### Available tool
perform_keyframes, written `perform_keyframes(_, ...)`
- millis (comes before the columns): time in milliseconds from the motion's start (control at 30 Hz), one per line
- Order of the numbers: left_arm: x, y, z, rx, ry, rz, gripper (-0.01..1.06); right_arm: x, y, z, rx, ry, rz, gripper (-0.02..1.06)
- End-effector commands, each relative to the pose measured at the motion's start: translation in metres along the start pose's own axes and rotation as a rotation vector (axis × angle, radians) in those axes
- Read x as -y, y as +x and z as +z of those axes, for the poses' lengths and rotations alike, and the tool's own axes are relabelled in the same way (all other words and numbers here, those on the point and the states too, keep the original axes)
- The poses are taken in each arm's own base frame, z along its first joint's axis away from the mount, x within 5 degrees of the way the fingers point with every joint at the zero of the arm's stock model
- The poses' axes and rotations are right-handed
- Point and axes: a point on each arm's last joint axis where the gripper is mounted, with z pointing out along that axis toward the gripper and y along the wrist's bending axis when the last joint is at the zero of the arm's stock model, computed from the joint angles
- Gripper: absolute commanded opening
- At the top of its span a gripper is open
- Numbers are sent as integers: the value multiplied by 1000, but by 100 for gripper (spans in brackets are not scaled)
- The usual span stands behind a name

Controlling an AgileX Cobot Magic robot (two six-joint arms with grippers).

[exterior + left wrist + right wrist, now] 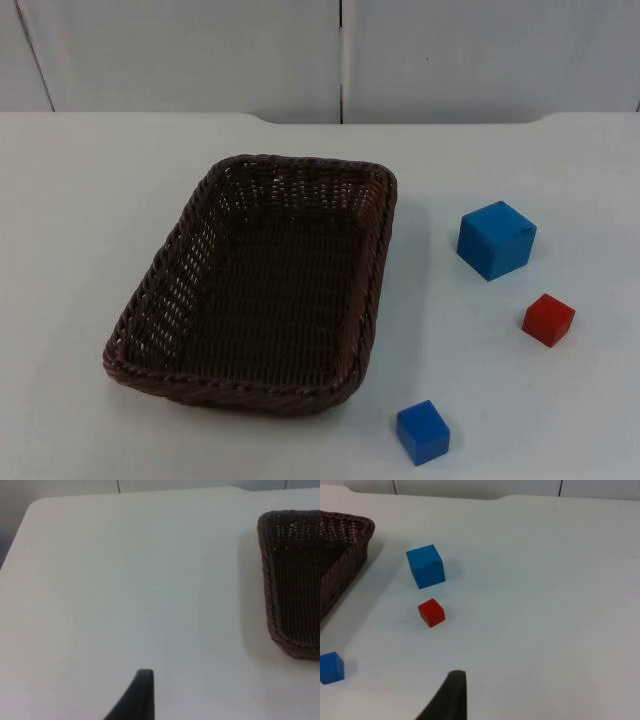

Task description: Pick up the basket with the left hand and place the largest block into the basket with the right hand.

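Top view: a dark brown woven wicker basket (262, 285) sits left of centre on the white counter (80, 200). At right, well apart, stand a large blue cube (496, 239), a small red cube (548, 319) and, lower, a small blue cube (423, 431).

Left wrist view: the left end effector (135, 700) hovers over bare counter beside the basket; I cannot tell its fingers' state.

Right wrist view: the right end effector (449, 697) hangs near the cubes, state unclear.

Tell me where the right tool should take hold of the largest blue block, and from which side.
Grip the large blue block across two opposite vertical faces, coming straight down from above. It sits flat on the white table with its top face clear, apart from the red block and the basket, so the fingers likely have room on either side. It sits turned on the table, so the wrist probably needs rotating to match its faces.
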Motion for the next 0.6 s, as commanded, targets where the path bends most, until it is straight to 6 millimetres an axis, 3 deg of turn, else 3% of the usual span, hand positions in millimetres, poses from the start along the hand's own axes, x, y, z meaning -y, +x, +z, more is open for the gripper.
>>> perform_keyframes(0, 2, -7, -5, 44, 14, -15, 105, 0, 0, 0, 7, 7, 6, 105)
perform_keyframes(200, 1, -22, -8, 66, 17, -19, 105, 0, 0, 0, 7, 7, 6, 105)
perform_keyframes(567, 7, -39, 7, -10, 100, -77, 105, 0, 0, 0, 7, 7, 6, 105)
